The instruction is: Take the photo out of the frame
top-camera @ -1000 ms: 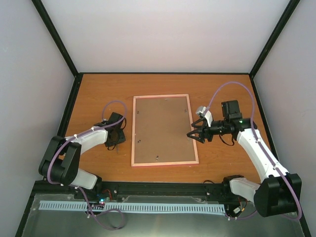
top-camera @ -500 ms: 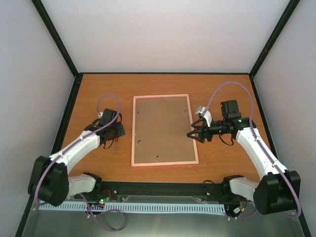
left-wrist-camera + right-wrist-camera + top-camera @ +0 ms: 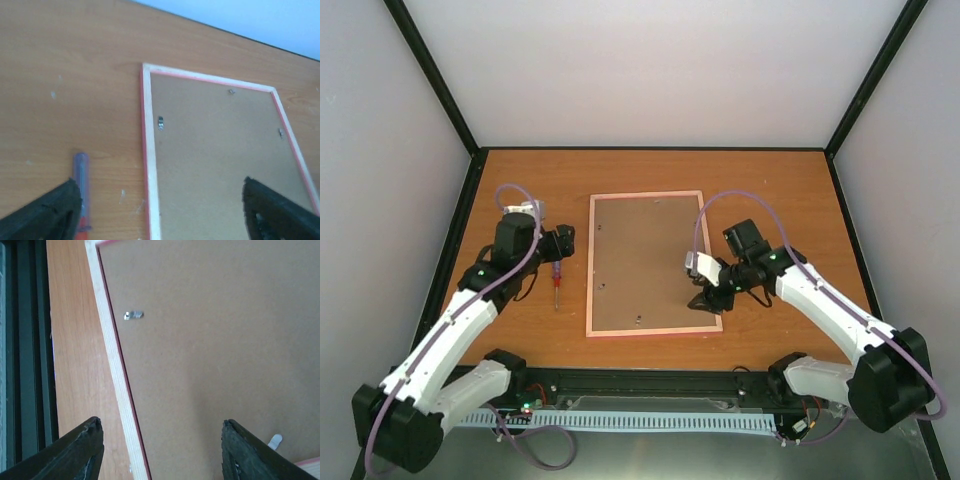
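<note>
The frame lies face down in the middle of the table, its brown board up inside a pink border. The photo is hidden under that board. My left gripper hovers open to the left of the frame; in its wrist view the gripper straddles the frame's left rail from above. My right gripper hangs open over the frame's near right corner. In its wrist view the gripper spans the pale rail and the board, with nothing between the fingers.
A small red-handled screwdriver lies on the table left of the frame, also seen in the left wrist view as the screwdriver. Small metal clips sit on the board's edge. The black rail borders the table's near side.
The left gripper opened, let the screwdriver down on the table and rose away from it. The right arm swung from beside the frame's right edge to above its near right corner, jaws slightly narrower.
</note>
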Robot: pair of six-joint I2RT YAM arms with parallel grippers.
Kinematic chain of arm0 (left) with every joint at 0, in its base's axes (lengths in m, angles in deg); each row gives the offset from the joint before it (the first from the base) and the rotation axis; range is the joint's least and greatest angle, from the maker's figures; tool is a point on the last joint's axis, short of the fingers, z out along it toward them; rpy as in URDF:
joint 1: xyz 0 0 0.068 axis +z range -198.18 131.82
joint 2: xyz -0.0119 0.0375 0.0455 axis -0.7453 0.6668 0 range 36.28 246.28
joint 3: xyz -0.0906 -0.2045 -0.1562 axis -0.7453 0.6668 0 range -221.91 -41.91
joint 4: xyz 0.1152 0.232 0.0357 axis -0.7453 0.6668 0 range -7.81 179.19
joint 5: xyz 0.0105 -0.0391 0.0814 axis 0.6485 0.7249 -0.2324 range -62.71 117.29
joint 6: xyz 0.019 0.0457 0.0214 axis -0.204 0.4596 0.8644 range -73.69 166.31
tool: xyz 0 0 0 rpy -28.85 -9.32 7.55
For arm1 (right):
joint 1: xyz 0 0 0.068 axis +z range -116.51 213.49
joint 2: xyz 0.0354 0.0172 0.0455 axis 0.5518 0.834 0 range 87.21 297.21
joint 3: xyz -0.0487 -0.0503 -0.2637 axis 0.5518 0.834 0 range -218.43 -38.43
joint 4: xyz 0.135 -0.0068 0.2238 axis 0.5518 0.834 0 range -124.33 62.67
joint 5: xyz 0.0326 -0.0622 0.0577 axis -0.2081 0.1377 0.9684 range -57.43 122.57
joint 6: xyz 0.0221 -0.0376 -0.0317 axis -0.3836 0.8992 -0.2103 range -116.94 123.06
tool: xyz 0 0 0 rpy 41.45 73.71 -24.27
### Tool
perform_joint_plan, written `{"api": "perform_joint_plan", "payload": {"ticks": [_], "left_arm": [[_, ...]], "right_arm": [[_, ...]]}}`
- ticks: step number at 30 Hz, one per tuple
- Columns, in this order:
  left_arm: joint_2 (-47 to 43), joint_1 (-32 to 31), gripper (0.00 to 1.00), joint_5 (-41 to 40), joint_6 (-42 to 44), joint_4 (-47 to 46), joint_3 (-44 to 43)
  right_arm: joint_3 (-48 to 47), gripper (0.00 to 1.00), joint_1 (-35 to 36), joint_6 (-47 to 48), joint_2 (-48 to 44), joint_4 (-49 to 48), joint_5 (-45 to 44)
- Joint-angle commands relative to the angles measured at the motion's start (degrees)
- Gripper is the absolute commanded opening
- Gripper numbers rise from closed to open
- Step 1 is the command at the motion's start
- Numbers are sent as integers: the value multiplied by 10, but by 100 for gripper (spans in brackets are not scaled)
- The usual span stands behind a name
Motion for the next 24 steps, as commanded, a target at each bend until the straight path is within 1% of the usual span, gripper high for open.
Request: {"api": "perform_joint_plan", "payload": {"ticks": [1, 2, 5, 7, 9, 12, 13, 14, 15, 16, 17, 19, 24], "left_arm": [[-71, 4, 95, -41, 40, -35, -9], [-87, 4, 99, -45, 40, -45, 3], [-135, 4, 100, -47, 43, -78, 50], [-157, 4, 100, -47, 47, -84, 72], [-164, 4, 100, -31, 70, -81, 80], [-151, 4, 100, 6, 109, -77, 84], [-143, 4, 98, 31, 127, -82, 82], [-134, 4, 93, 65, 145, -87, 79], [-124, 4, 86, 91, 156, -94, 75], [-114, 4, 81, 107, 162, -97, 70], [-107, 4, 79, 117, 166, -98, 67], [-101, 4, 78, 127, 168, -97, 66], [-118, 4, 77, 130, 161, -101, 75]], "right_arm": [[24, 63, 48, 20, -29, 10, -82], [28, 63, 63, 20, -31, 11, -96], [45, 63, 113, 22, -40, 5, -148], [55, 63, 135, 24, -46, 2, -176], [61, 62, 148, 30, -52, 3, -189], [68, 62, 159, 36, -59, -1, -207], [70, 62, 164, 38, -59, -4, -214], [72, 62, 168, 40, -57, -8, -223], [74, 61, 172, 38, -55, -14, -232], [75, 60, 175, 33, -51, -21, -242], [75, 60, 178, 30, -48, -26, -249], [77, 60, 184, 30, -43, -29, -249], [104, 58, 204, 35, -33, -53, -256]]}}
